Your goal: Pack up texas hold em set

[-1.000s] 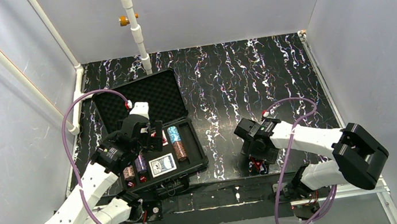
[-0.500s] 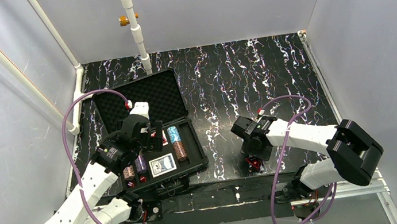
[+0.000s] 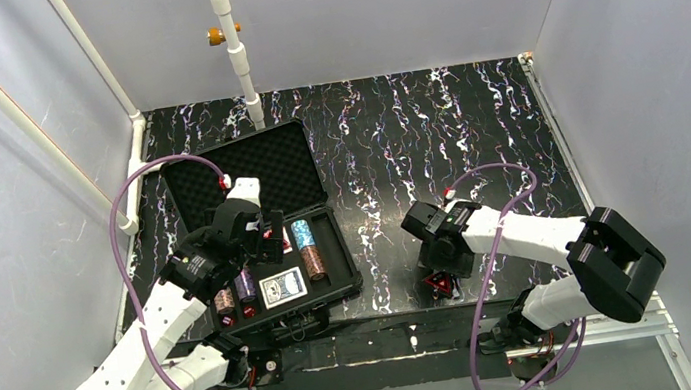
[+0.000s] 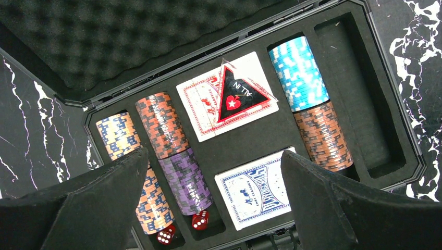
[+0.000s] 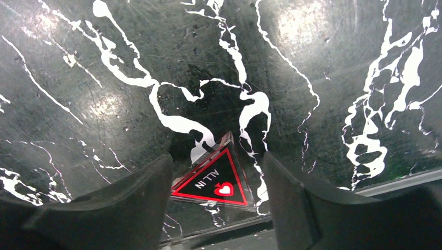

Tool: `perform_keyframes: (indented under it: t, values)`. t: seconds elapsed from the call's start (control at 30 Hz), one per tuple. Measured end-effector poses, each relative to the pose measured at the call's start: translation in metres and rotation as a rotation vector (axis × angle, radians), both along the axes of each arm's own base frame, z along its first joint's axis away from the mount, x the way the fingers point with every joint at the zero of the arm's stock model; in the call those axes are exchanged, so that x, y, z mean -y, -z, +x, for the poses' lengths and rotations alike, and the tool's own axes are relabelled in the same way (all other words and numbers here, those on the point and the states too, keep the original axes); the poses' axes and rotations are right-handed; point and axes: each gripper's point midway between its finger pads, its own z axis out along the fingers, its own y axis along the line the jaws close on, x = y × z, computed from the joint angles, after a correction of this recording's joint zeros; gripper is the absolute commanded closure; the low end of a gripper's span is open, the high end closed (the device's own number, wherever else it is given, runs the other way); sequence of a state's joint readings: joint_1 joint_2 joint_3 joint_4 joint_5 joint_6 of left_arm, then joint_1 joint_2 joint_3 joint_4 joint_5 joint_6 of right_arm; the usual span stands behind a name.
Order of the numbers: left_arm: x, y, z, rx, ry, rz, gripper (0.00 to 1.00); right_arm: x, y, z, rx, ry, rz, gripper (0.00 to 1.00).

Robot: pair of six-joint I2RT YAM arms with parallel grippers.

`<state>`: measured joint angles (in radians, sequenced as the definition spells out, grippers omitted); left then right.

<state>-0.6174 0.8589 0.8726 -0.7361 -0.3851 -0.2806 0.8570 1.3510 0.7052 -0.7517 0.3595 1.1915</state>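
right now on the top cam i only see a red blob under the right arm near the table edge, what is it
Observer: A black, red-edged triangle reading ALL IN with a heart, flat on the table.
Operator: is it gripped
Observer: Not visibly; it lies between the right jaws, which stand apart.
Operator: another one packed yet
Observer: Yes, a second triangle rests on the red-backed deck in the case.

The case [image 3: 237, 169] lies left on the table [image 3: 474, 128], a triangle [image 3: 441, 286] well right (by the near edge).
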Motion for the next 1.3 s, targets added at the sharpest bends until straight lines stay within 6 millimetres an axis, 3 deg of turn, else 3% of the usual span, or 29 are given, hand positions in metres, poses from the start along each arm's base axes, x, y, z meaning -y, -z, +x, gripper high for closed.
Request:
perform_keyframes:
  t: [0.07, 0.17, 0.63, 1.3]
  values:
    - [0.0, 0.0, 0.0, -0.002, 0.0, 0.002, 0.02, -0.001, 0.0, 0.0, -0.002, -0.023, -0.001, 0.07]
    - [0.0, 0.001, 0.0, -0.004, 0.0, 0.004, 0.02, -0.004, -0.001, 0.001, -0.008, -0.08, -0.001, 0.04]
    - [0.0, 0.003, 0.0, -0.015, 0.0, 0.012, 0.02, -0.014, -0.002, -0.008, -0.054, -0.353, 0.008, 0.14]
    - [0.0, 0.004, 0.0, -0.018, -0.001, 0.014, 0.02, -0.018, 0.0, -0.015, -0.073, -0.396, 0.003, 0.21]
